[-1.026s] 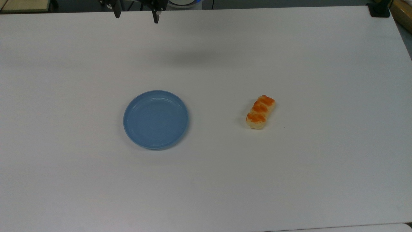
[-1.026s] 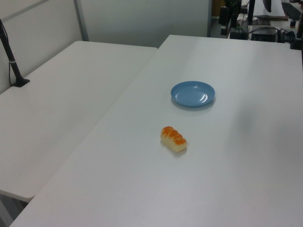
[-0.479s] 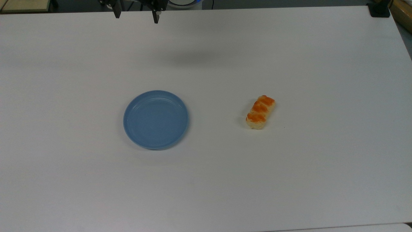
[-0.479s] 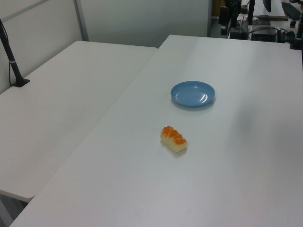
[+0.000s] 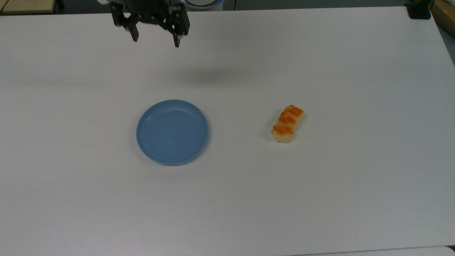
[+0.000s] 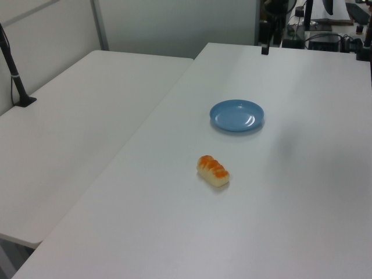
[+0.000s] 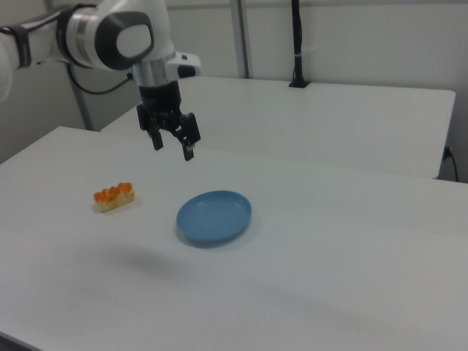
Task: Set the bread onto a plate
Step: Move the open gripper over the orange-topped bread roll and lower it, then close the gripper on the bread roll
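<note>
No readable writing on anything here. The gripper (image 5: 155, 41) hangs high above the white table (image 5: 320, 199), fingers spread wide apart, gripping nothing and touching nothing. Down below, the bread (image 5: 288, 123) lies flat on the table, well off to the top view's right of the blue plate (image 5: 172, 132), which carries nothing.

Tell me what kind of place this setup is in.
Most likely a robotics lab or office workspace. A white robot arm with a black claw hangs open above a plain white table, a second identical table stands beside it with a black clamped pole, and grey partition walls surround them.
</note>
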You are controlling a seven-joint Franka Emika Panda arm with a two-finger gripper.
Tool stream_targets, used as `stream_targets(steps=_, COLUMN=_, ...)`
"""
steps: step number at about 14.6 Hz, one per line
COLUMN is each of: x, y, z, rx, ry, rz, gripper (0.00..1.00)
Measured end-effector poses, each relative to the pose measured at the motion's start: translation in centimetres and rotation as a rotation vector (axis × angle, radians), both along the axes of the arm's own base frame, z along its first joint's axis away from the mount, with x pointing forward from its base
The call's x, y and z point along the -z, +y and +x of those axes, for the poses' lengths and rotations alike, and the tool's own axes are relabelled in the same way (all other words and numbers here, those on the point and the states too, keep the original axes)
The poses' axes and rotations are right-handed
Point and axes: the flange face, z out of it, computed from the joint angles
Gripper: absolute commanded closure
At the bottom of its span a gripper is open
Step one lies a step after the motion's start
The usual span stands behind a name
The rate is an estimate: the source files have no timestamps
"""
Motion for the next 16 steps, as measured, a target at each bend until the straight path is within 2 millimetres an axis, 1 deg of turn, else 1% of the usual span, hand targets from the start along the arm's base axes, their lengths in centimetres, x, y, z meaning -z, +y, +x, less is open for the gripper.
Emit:
stream_targets(steps=2, x=2.9, y=2.4, z=1.9, rx=-0.028, ry=0.007, rz=-0.003, gripper=0.0)
stream_targets(steps=3, x=4.1, y=4.1, z=2.5, rx=-0.021, ry=0.013, rz=-0.003, gripper=0.0)
stream_targets(steps=5, x=6.3, y=8.6, z=3.5, rx=0.034, ry=0.016, rz=-0.006, gripper=0.0)
stream_targets(steps=7, x=8.6, y=13.9, z=4.0, rx=0.107, ry=0.018, rz=0.004, gripper=0.0)
stream_targets(steps=9, x=11.2, y=19.1, z=4.1, rx=0.16, ry=0.05, rz=0.007, gripper=0.0)
stream_targets(steps=11, x=14.2, y=23.1, z=4.7, rx=0.205, ry=0.058, rz=0.007, gripper=0.0)
stream_targets(steps=12, x=15.3, y=24.3, z=4.9, rx=0.224, ry=0.049, rz=0.007, gripper=0.0)
stream_targets(steps=14, x=18.2, y=27.7, z=5.3, rx=0.264, ry=0.026, rz=0.008, gripper=0.0)
stream_targets(steps=15, x=19.2, y=28.9, z=5.5, rx=0.287, ry=0.016, rz=0.009, gripper=0.0)
stream_targets(steps=16, x=19.8, y=29.6, z=5.7, rx=0.305, ry=0.011, rz=0.009, gripper=0.0)
